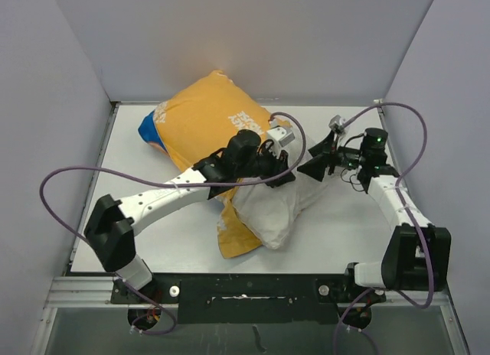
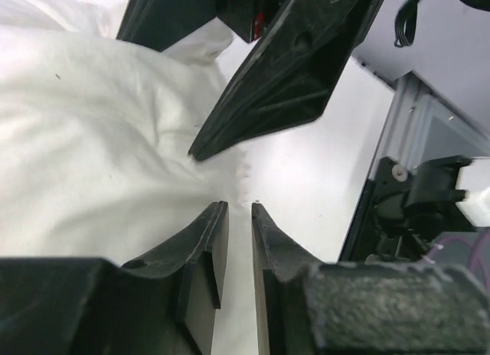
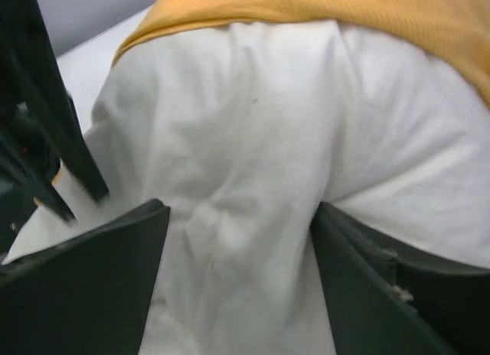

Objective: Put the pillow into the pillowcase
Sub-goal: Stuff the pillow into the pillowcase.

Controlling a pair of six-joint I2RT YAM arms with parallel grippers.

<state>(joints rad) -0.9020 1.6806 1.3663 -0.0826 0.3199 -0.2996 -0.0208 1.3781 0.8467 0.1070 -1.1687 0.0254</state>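
The pillowcase (image 1: 203, 125) lies at the back middle, mustard-yellow side up, with blue showing at its left end. The white pillow (image 1: 268, 210) sticks out of its near right opening. My left gripper (image 1: 282, 174) sits at that opening. In the left wrist view its fingers (image 2: 216, 225) are almost together, and a tapered edge of the pillow (image 2: 92, 141) runs into the thin gap. My right gripper (image 1: 315, 166) comes from the right. In the right wrist view its fingers (image 3: 99, 271) stand wide open in front of a wrinkled fold of the pillow (image 3: 245, 179), below the yellow pillowcase (image 3: 344, 11).
Grey walls enclose the white table (image 1: 344, 232) on three sides. A dark rail (image 1: 253, 286) runs along the near edge with both arm bases. Purple cables loop over the left and right of the table. The right gripper's black fingers (image 2: 276, 87) fill the top of the left wrist view.
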